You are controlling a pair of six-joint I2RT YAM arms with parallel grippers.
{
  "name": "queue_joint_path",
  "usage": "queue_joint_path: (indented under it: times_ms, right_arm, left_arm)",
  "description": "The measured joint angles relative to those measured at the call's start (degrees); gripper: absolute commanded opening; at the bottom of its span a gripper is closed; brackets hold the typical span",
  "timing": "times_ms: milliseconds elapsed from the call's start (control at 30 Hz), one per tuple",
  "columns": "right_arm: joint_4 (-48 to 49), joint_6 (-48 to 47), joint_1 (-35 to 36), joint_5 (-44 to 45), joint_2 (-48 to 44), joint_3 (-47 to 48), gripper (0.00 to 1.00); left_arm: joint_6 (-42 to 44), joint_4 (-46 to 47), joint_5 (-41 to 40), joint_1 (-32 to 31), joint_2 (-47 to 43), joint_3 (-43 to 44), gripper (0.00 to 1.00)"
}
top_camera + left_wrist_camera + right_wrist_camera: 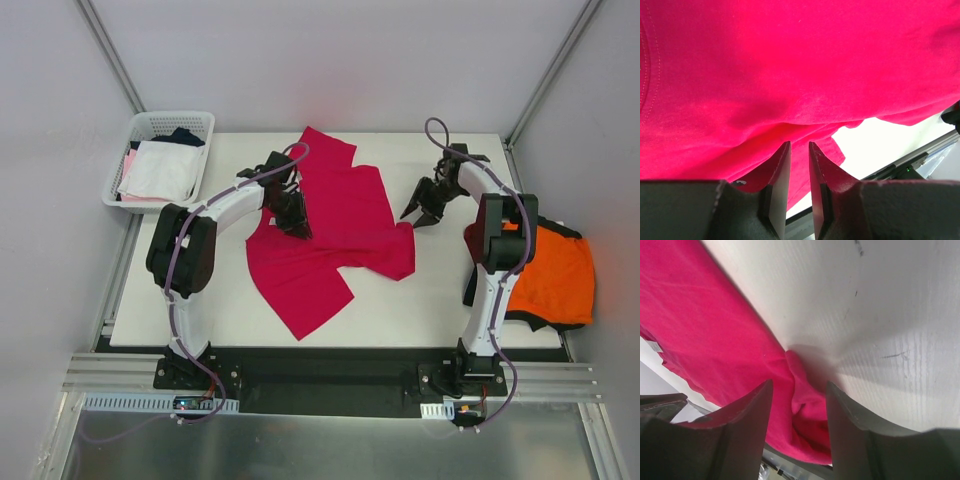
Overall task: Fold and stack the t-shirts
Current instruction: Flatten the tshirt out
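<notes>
**A:** Where's everything on the table (440,290) right now?

**B:** The red shirt (350,205) is sprawled across the table's middle. It's mostly flat, but one layer laps over another, so it's not a neat fold. The orange shirt (555,275) is bunched at the table's right edge, with some of it hanging past the edge. A black shirt (535,322) peeks out from under it. The basket (172,118) sits off the table's far left corner with white and pink clothes (160,170) inside.

**A:** Ok, and the claws?

**B:** The left claw (292,218) is just above the red shirt (790,65), a bit left of the table's centre. On its wrist cam the left claw (799,145) is almost closed, with only a thin slit between the fingers. A ridge of cloth runs below the tips. It's not pinching that ridge, but I honestly can't tell if it's pressing on it.

**A:** Right one?

**B:** The right claw (425,208) is right of the table's centre, low, at the shirt's outer corner. On its own cam the right claw (800,385) has its jaws well apart. A rumpled bit of red shirt (715,330) lies on the table in the gap, and neither finger is squeezing it, so it's got nothing. You can also spot the small white label (655,346) on the cloth.
</notes>
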Motion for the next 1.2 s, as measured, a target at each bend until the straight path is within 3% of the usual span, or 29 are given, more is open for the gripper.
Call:
queue_joint_path:
  times_ms: [167, 233, 267, 667, 1000, 1200]
  right_arm:
    - [1.8, 0.0, 0.0, -0.3, 1.4, -0.7, 0.39]
    - [2.7, 0.0, -0.1, -0.5, 1.5, -1.3, 0.17]
    - [3.0, 0.2, -0.1, -0.7, 1.5, -1.6, 0.02]
    - [3.7, 0.7, -0.1, -1.8, 0.5, -2.4, 0.01]
    - [-3.0, 1.2, 0.2, 1.4, -13.5, -1.5, 0.01]
    - [-7.5, 1.1, 0.3, 4.0, -17.1, 2.4, 0.01]
  left_arm:
    - [0.3, -0.3, 0.0, 0.0, 0.0, 0.0, 0.20]
    - [0.3, -0.3, 0.0, 0.0, 0.0, 0.0, 0.20]
    - [0.3, -0.3, 0.0, 0.0, 0.0, 0.0, 0.20]
    - [0.3, -0.5, 0.4, 0.0, 2.4, 0.7, 0.19]
    - [0.0, -0.6, 0.4, 0.0, 5.1, 4.4, 0.19]
    - [-0.3, -0.5, 0.4, 0.0, 5.9, 5.8, 0.19]
